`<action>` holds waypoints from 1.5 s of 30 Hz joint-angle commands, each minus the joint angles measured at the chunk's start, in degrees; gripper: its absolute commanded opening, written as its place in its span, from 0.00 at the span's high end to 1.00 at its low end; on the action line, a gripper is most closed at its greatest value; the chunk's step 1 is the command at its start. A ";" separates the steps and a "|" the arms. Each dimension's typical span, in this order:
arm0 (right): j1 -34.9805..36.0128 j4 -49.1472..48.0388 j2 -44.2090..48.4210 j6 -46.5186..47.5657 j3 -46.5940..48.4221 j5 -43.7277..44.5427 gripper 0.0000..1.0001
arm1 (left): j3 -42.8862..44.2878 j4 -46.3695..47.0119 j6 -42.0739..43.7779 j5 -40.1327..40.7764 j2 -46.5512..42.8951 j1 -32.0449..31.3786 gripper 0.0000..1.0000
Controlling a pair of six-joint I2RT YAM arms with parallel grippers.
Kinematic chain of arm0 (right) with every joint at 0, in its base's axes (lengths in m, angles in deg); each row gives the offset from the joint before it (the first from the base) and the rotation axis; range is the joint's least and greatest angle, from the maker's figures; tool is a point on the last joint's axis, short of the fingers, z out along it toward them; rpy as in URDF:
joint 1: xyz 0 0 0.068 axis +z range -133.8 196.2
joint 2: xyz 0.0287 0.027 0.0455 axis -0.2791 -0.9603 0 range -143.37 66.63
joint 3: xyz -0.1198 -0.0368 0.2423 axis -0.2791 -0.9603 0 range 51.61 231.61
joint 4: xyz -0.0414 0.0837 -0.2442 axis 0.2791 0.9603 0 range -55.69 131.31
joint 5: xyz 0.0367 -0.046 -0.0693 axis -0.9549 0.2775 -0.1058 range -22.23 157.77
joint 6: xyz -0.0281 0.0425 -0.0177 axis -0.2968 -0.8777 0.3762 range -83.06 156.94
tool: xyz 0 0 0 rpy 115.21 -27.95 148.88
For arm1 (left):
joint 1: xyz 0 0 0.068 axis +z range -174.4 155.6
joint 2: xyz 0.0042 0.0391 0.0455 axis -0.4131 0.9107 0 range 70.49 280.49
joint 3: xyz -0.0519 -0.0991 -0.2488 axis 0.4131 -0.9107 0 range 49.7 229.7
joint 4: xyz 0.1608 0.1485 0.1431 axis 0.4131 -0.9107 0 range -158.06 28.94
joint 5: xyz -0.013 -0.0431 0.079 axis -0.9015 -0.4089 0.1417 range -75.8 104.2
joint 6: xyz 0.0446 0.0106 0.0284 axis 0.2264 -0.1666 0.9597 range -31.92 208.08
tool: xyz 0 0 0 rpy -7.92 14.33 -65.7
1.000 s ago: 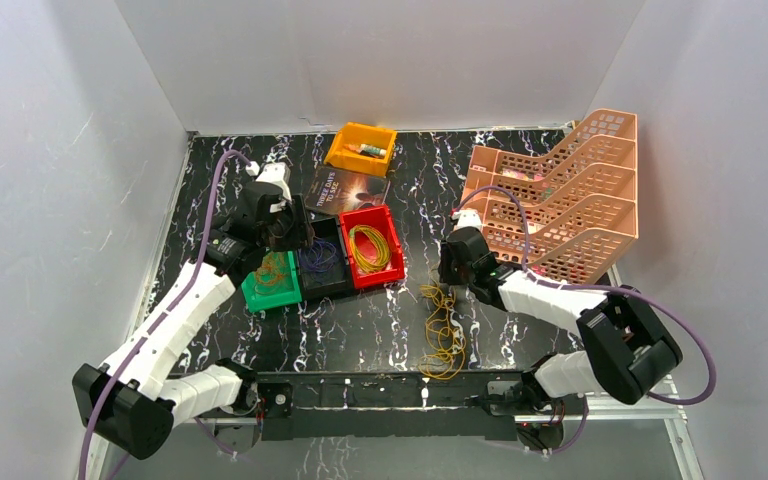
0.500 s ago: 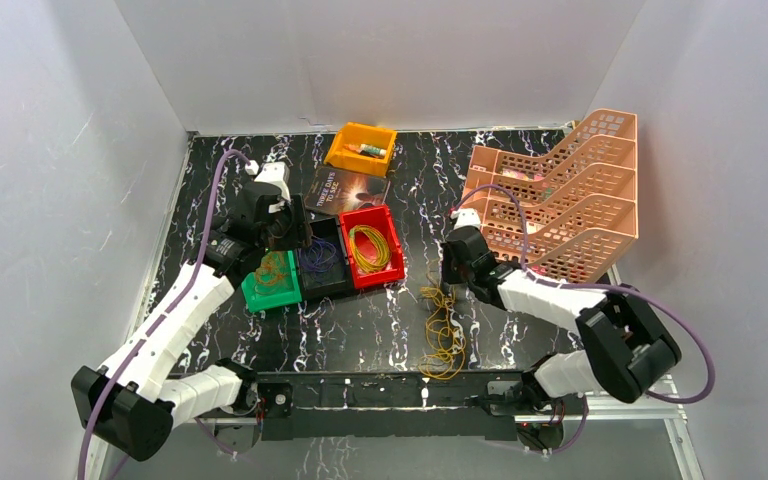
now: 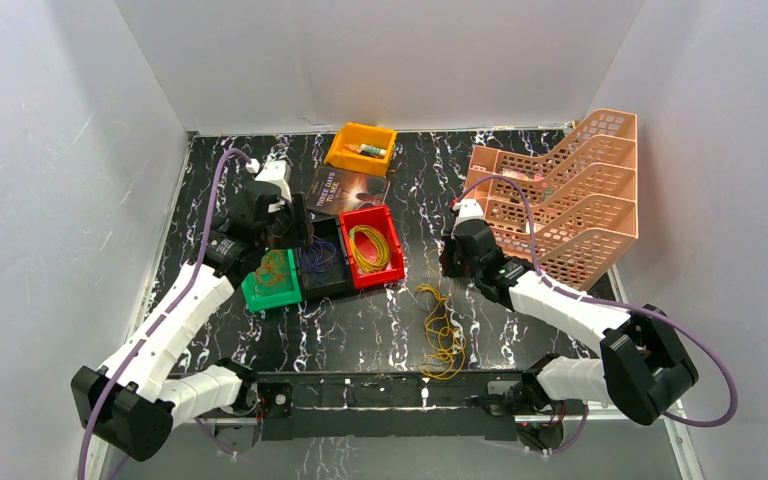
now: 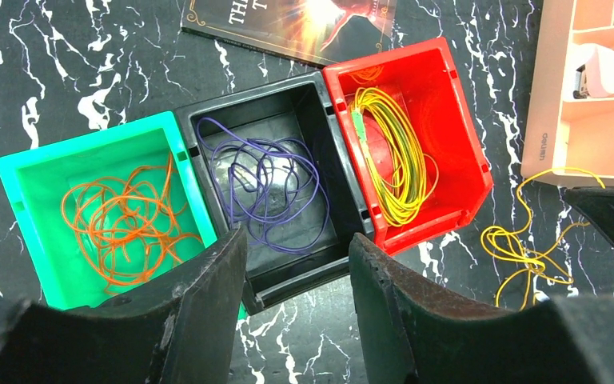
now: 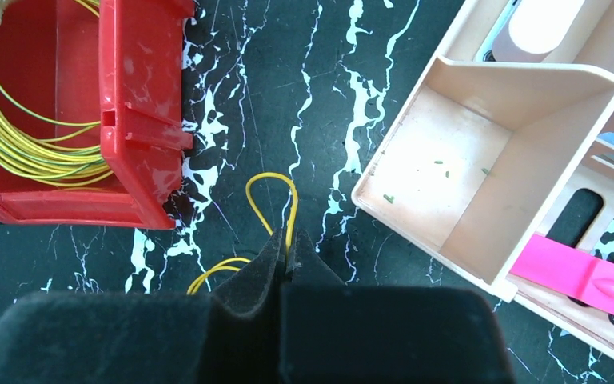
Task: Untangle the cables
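A loose yellow cable [image 3: 442, 330] lies tangled on the black marbled table in front of the arms. My right gripper [image 5: 286, 240] is shut on a loop of this yellow cable [image 5: 270, 196], just right of the red bin [image 5: 140, 120]. The red bin [image 3: 371, 247] holds a coiled yellow cable [image 4: 388, 156]. The black bin [image 4: 276, 188] holds a purple cable [image 4: 276, 192]. The green bin [image 4: 96, 216] holds an orange cable [image 4: 124, 220]. My left gripper [image 4: 297, 264] is open and empty above the near edge of the black bin.
A pink tiered desk organiser [image 3: 560, 200] stands at the right, close behind my right gripper. A yellow bin [image 3: 360, 148] and a book [image 3: 348, 188] lie at the back. White walls enclose the table.
My right gripper has moved a little up with the yellow cable. The left arm has not moved.
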 commanded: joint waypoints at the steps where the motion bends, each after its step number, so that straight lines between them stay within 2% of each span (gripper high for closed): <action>1: -0.25 1.22 1.02 1.28 2.48 1.91 1.00 | 0.82 0.73 0.37 -1.05 -0.17 -0.19 0.51; 4: -0.38 0.93 1.99 0.19 1.68 3.89 1.00 | 1.28 0.81 0.61 -1.54 0.36 -0.19 0.51; 14: -2.98 -3.43 7.90 -2.21 -3.42 1.08 1.00 | 0.33 2.24 0.47 -2.74 0.47 -0.19 0.51; 26: -3.67 4.39 15.57 0.03 1.90 -0.07 1.00 | -1.11 5.38 0.13 -6.37 0.22 -0.19 0.51; 36: -3.67 4.50 16.77 2.26 6.97 -6.87 1.00 | -2.55 9.84 -0.98 -10.85 0.11 -0.19 0.44; 38: -3.68 4.88 16.42 2.48 7.90 -5.43 1.00 | -2.32 9.67 -1.37 -10.59 0.65 -0.19 0.42; 39: -3.62 6.08 15.80 2.42 8.85 -1.94 1.00 | -2.25 9.65 -1.49 -10.32 0.65 -0.19 0.40; 41: -3.60 9.07 14.14 3.39 11.03 2.06 1.00 | -2.30 9.65 -1.63 -10.06 0.48 -0.21 0.31; 45: -3.63 13.51 11.99 4.85 15.17 2.56 1.00 | -2.65 9.68 -1.64 -9.69 -0.61 -0.19 0.29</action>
